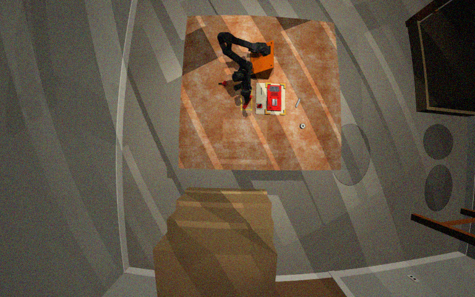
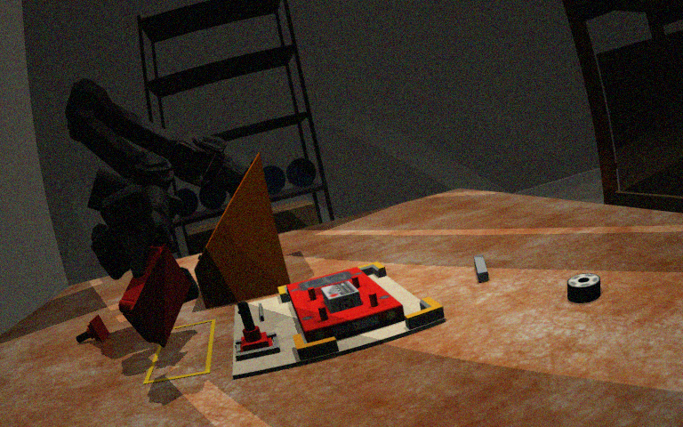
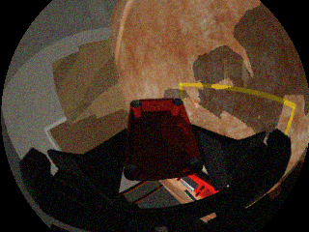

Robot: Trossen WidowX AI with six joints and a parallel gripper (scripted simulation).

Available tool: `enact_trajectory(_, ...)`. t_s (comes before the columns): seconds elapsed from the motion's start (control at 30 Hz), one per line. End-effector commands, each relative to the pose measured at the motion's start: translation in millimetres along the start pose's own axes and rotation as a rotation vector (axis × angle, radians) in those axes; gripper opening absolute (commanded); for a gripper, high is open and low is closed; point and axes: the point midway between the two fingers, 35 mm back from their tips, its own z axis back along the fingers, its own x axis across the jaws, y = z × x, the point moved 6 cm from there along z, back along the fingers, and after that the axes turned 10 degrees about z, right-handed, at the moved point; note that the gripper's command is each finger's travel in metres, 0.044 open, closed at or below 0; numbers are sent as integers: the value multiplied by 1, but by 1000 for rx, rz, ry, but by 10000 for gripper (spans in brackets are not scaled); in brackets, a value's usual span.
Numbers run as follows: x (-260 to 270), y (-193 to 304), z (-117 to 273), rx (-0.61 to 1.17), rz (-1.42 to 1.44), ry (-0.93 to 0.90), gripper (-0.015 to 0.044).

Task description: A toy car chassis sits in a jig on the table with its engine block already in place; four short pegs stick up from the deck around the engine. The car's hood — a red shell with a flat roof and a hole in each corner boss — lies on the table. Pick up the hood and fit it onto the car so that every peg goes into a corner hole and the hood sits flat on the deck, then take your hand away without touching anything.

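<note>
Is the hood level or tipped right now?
Tipped: the exterior view shows the hood steeply slanted in the gripper, off the table.

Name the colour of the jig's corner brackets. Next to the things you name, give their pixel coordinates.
Yellow on top with dark sides; the brackets point(image 1: 283, 86) point(image 2: 424, 313) show best in the exterior view.

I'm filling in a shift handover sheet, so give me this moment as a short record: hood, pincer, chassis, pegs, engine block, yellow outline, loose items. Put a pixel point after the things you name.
hood: red shell point(image 1: 247, 101) point(image 2: 156, 296) point(image 3: 161, 140), steeply tilted, off the table
pincer: closed on the hood
chassis: red deck point(image 1: 274, 106) point(image 2: 348, 313), in the jig point(image 1: 260, 88) point(image 2: 282, 353)
pegs: four, upright, uncovered
engine block: silver-grey point(image 1: 274, 102) point(image 2: 341, 296), on the deck between the pegs
yellow outline: on the table point(image 1: 210, 125) point(image 2: 494, 343), beside the jig
loose items: grey bar point(image 1: 297, 102) point(image 2: 480, 269); black-and-white ring point(image 1: 300, 127) point(image 2: 583, 292)
fitting: not done
</note>
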Motion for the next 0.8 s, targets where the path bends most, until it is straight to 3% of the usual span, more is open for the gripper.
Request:
enact_trajectory(0.0,0,0,0,0,-121,-3,0)
enact_trajectory(0.77,-6,0,-2,1,-765,-2,0)
